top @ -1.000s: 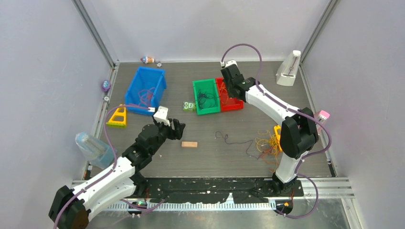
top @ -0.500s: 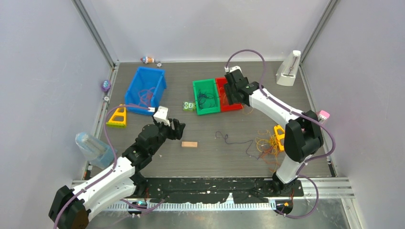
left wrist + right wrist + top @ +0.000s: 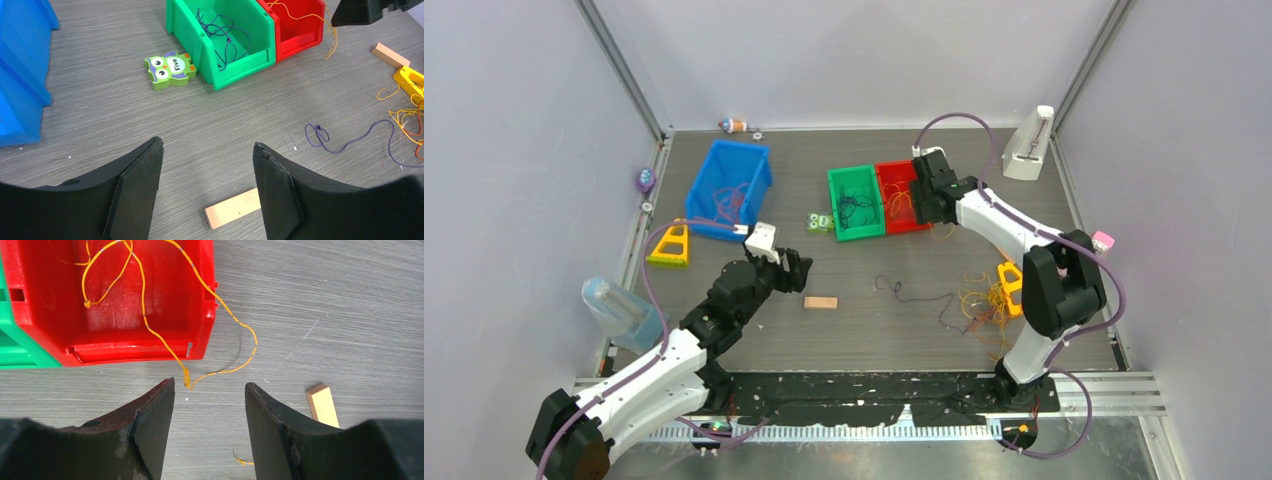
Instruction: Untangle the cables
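Note:
An orange cable [image 3: 145,315] lies in the red bin [image 3: 50,347] and trails over its near rim onto the table. My right gripper [image 3: 210,390] hangs open and empty just in front of that bin, seen from above at the bin's right side [image 3: 929,200]. Dark purple cables [image 3: 225,37] sit in the green bin [image 3: 190,30]. A loose purple strand [image 3: 340,145] lies mid-table, and an orange-yellow tangle [image 3: 984,300] lies further right. Reddish cables [image 3: 724,200] rest in the blue bin [image 3: 759,180]. My left gripper [image 3: 207,150] stands open over bare table.
A green owl tile [image 3: 170,70] lies by the green bin. One wooden block [image 3: 235,207] sits under my left gripper, another [image 3: 322,405] right of my right gripper. A yellow piece [image 3: 1006,283], a yellow triangle [image 3: 671,246], a white stand [image 3: 1029,145] and a plastic bottle [image 3: 619,310] line the sides.
My right gripper has opened and moved right, off the bins to the red bin's right side, leaving the orange cable in the red bin. The left arm has not moved.

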Action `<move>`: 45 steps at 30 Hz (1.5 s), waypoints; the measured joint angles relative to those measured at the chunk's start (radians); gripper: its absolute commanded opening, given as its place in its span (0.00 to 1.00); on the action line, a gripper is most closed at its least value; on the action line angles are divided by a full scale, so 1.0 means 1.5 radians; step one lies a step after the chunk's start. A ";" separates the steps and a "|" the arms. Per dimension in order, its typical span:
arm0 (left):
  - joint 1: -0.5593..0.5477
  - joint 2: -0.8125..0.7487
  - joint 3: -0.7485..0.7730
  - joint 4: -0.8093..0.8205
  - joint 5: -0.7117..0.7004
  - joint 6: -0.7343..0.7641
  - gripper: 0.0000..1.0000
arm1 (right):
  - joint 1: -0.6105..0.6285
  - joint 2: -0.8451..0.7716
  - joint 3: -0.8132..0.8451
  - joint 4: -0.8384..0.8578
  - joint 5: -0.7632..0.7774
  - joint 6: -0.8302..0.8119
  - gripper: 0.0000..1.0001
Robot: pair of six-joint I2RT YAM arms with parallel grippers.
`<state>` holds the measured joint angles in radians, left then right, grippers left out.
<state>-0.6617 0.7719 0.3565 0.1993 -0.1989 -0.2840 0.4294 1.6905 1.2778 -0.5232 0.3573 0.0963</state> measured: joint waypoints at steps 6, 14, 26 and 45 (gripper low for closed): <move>0.000 0.000 0.000 0.000 0.000 0.000 0.67 | 0.000 0.057 0.001 0.010 -0.007 0.001 0.42; 0.000 0.000 0.000 0.000 0.000 0.000 0.67 | 0.003 0.091 0.021 0.009 0.022 0.002 0.06; 0.000 0.000 0.000 0.000 0.000 0.000 0.67 | 0.057 0.091 0.087 -0.015 0.086 -0.026 0.05; 0.000 0.000 0.000 0.000 0.000 0.000 0.67 | 0.101 0.090 0.163 -0.032 0.084 -0.054 0.05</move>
<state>-0.6617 0.7719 0.3565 0.1989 -0.1993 -0.2836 0.5804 1.8259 1.5223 -0.5716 0.4831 0.0151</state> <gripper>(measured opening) 0.670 0.081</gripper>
